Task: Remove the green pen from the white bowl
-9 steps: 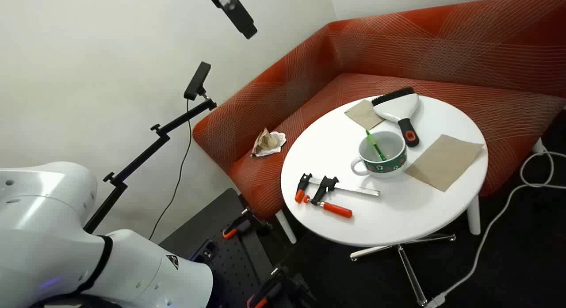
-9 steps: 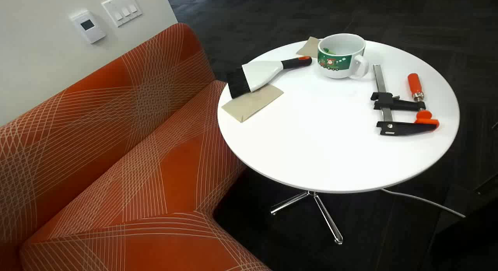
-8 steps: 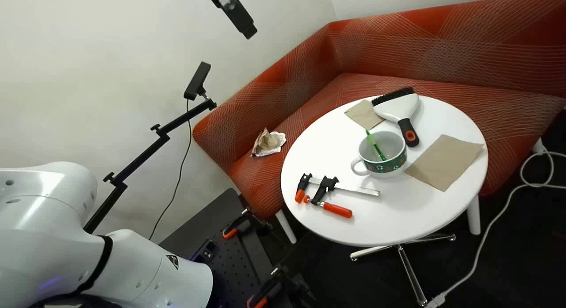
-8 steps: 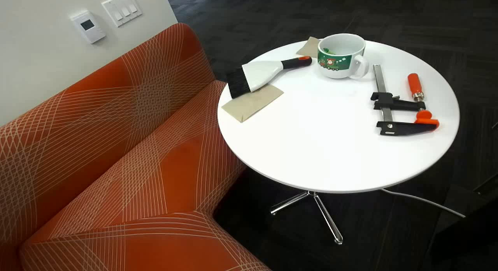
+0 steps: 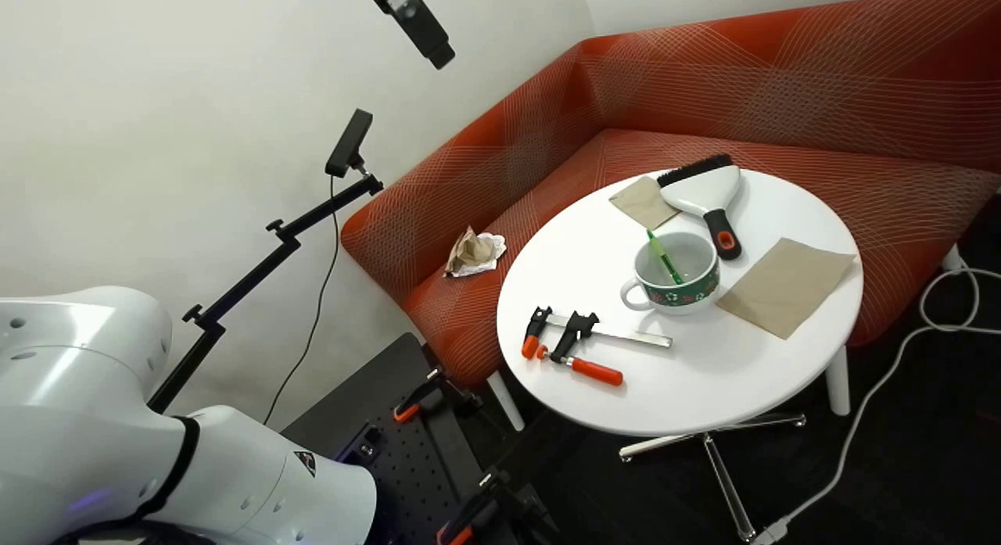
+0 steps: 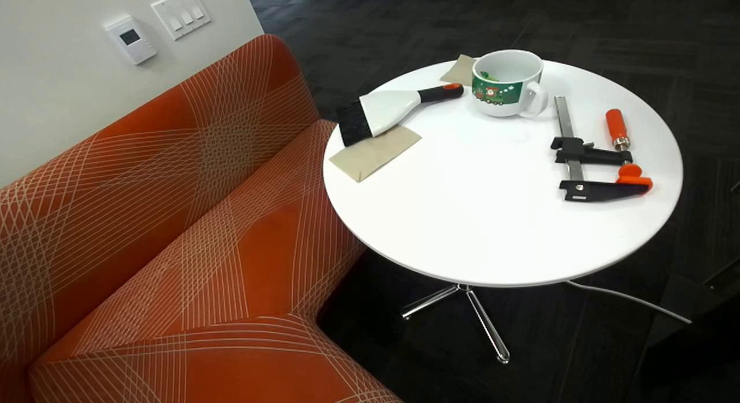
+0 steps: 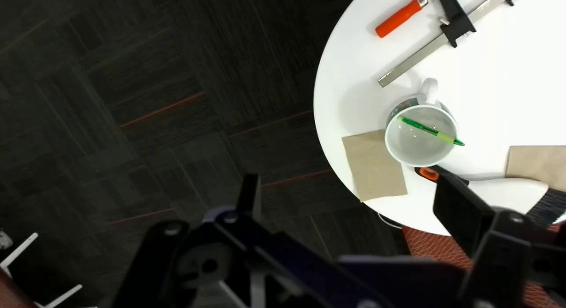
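The white bowl is a cup-like bowl with a handle and a green printed band; it stands upright on the round white table in both exterior views [image 5: 679,292] [image 6: 502,98] and the wrist view [image 7: 415,144]. The green pen [image 5: 664,257] leans inside it, its tip slightly over the rim. It also shows in the wrist view [image 7: 426,129]; only a bit shows in an exterior view [image 6: 488,76]. My gripper [image 7: 347,188] is open, with nothing between its fingers, high above and off to the side of the bowl. In an exterior view only part of it [image 5: 422,30] shows at the top.
A clamp with red handle [image 5: 583,338] lies near the bowl's handle side. A white brush [image 5: 704,193] lies close to the bowl, partly on a tan square [image 5: 637,202]. Another tan square [image 5: 786,287] lies beside the bowl. A red sofa [image 5: 782,84] borders the table [image 5: 704,396].
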`<state>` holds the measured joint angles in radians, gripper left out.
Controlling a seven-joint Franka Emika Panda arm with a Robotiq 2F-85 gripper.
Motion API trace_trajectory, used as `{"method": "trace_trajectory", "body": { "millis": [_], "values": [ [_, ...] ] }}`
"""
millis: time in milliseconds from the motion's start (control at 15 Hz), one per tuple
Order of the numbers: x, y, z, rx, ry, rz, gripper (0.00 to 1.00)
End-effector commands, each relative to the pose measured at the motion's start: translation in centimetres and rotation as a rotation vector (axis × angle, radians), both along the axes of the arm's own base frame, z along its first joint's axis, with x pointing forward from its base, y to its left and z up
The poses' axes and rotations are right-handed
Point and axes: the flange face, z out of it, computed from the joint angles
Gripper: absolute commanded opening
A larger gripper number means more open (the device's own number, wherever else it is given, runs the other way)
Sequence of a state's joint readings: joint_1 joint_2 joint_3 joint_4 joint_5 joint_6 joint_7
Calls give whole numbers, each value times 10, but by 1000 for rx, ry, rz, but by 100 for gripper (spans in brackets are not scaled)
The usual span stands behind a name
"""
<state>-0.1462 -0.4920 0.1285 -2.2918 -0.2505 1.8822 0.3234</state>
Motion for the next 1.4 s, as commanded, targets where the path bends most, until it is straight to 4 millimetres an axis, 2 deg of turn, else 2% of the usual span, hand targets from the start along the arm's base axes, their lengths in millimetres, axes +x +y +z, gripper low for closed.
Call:
{"method": "trace_trajectory", "body": {
  "millis": [0, 133, 467, 733, 1000, 1067, 1333],
  "values": [
    [10, 4, -8, -1, 5, 46, 100],
    [25, 10, -20, -23, 1, 102, 100],
    [70, 19, -70, -23, -2, 334, 100],
    [99, 11, -107, 65, 10, 520, 100],
    [109, -4, -130, 155, 49, 698, 100],
    [101, 0, -130, 131, 46, 630, 100],
    [102, -3, -135, 138, 56, 638, 100]
  ]
}}
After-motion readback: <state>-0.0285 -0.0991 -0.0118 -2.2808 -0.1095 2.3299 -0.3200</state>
